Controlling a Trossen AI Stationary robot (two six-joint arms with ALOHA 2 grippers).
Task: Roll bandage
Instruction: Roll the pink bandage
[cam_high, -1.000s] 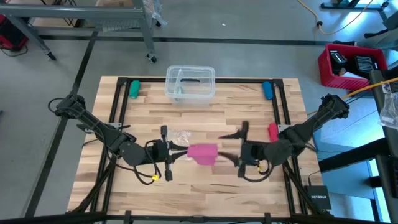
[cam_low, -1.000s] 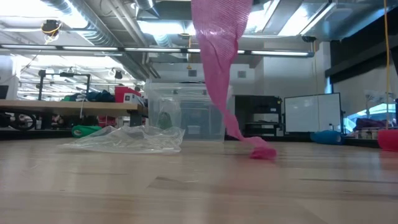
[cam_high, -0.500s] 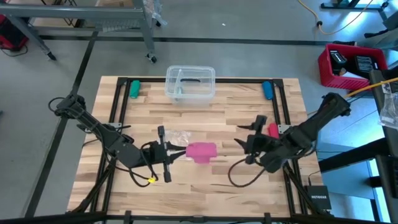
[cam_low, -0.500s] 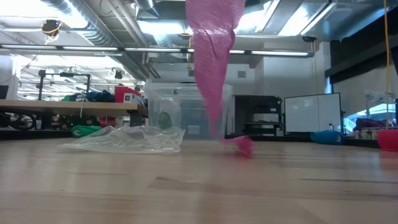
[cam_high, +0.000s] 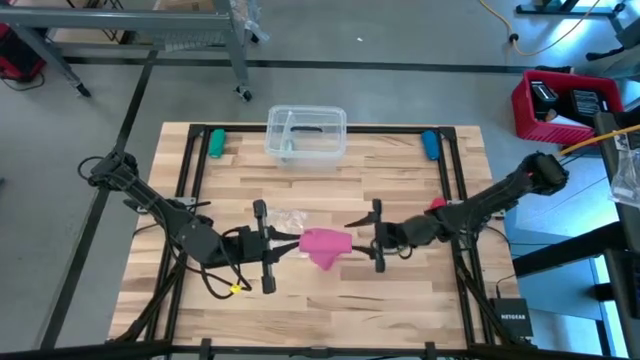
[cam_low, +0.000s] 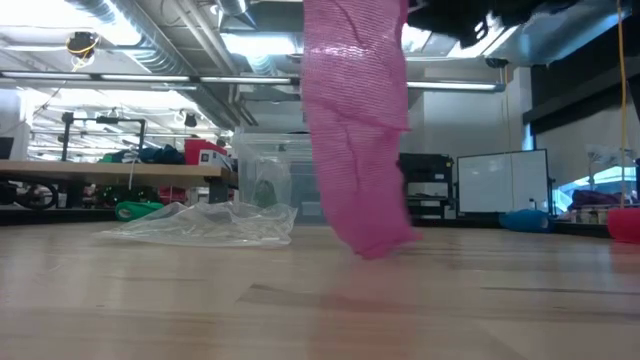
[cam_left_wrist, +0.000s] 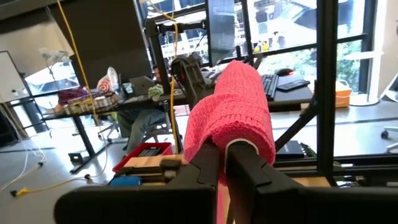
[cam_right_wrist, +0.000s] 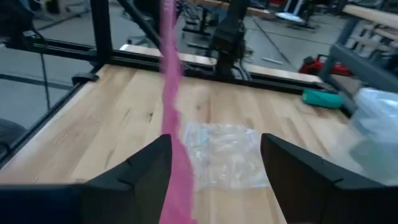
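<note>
The pink bandage (cam_high: 322, 243) hangs as a wide strip (cam_low: 360, 130) from my left gripper (cam_high: 298, 243), which is shut on it above the table's middle. Whether the strip's lower end (cam_low: 375, 245) rests on the wood or hangs just above it, I cannot tell. My right gripper (cam_high: 352, 236) is open, level and just right of the bandage. In the right wrist view the strip (cam_right_wrist: 168, 93) hangs between its fingers, close to one finger (cam_right_wrist: 134, 177). My left gripper pinches the bandage's upper end between its two shut fingers (cam_left_wrist: 211, 168). The cloth is wound in a thick roll that sticks out ahead of the fingertips. The fingers come level from the table's left. The strip hangs slack below them.
A crumpled clear wrapper (cam_high: 290, 220) lies just behind the bandage. A clear plastic box (cam_high: 305, 133) stands at the far edge between a green thing (cam_high: 215, 142) and a blue one (cam_high: 430, 145). A small red object (cam_high: 438, 208) lies just behind my right arm.
My right gripper drew back toward the table's right edge, turning, then came back left to the bandage, open. The bandage's lower end, which trailed on the table to the right, has been drawn in under my left gripper, and the strip now hangs straighter and broader.
</note>
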